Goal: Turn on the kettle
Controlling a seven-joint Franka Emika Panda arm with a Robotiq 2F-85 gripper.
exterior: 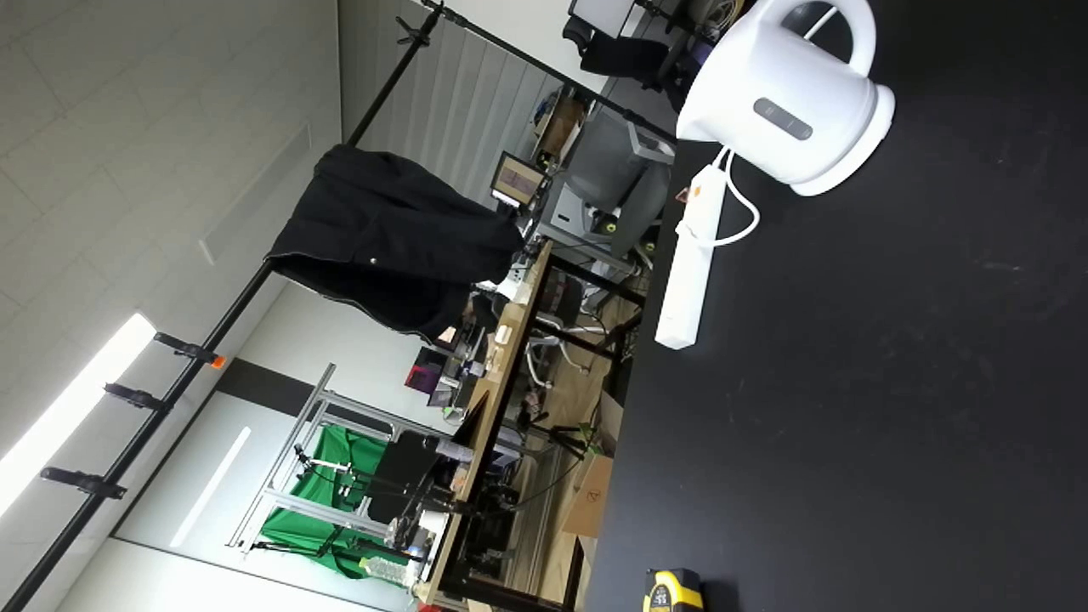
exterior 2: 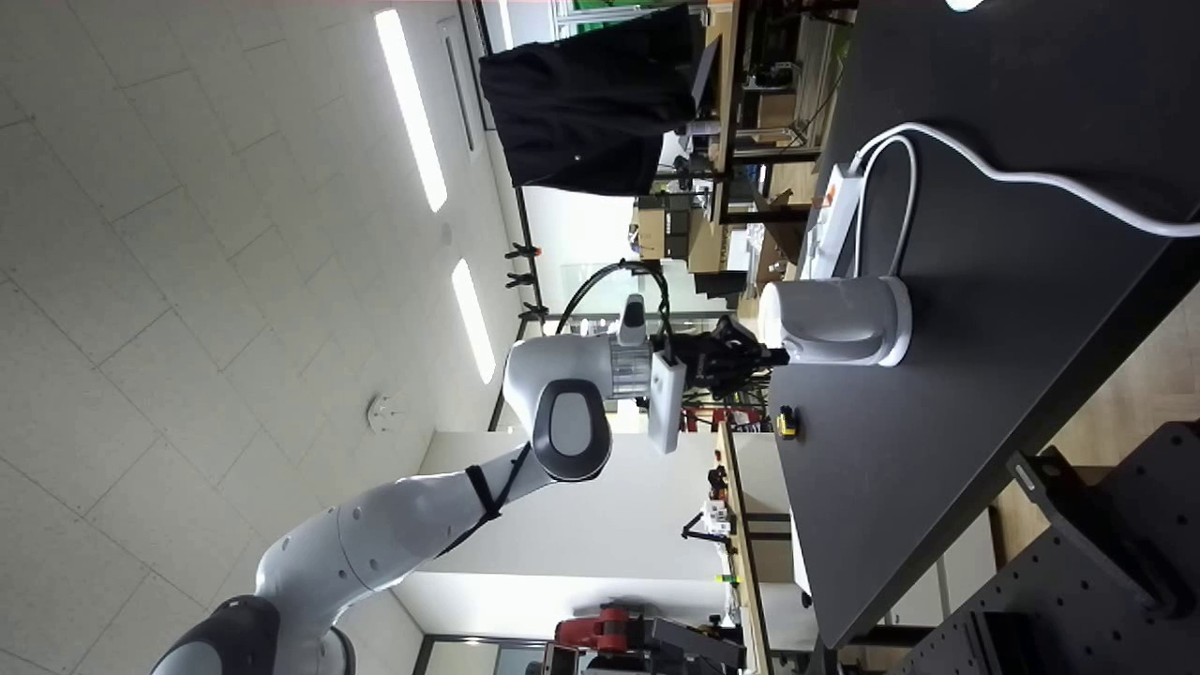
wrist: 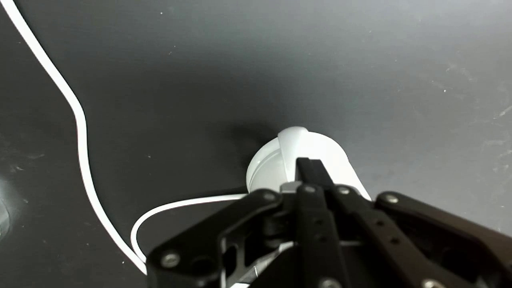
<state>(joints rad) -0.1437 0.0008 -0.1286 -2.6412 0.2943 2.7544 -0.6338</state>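
The white kettle [exterior: 756, 64], with its loop handle and grey side mark, stands upright on the black table; the exterior pictures lie turned on their side. It also shows in an exterior view [exterior 2: 834, 305] and in the wrist view [wrist: 330, 154], partly hidden behind my fingers. My gripper [exterior 2: 780, 357] is at the top of the kettle on its handle side, fingers pointing down at it. In the wrist view my fingertips [wrist: 314, 163] are together with nothing seen between them, over the kettle's handle. I cannot tell whether they touch it.
A white power strip [exterior: 690, 263] lies beside the kettle near a table edge, with the kettle's cord looping to it. A thicker white cable [exterior 2: 1031, 176] runs across the black table [exterior: 850, 382]. A yellow and black tape measure [exterior 2: 787, 422] sits farther along the table.
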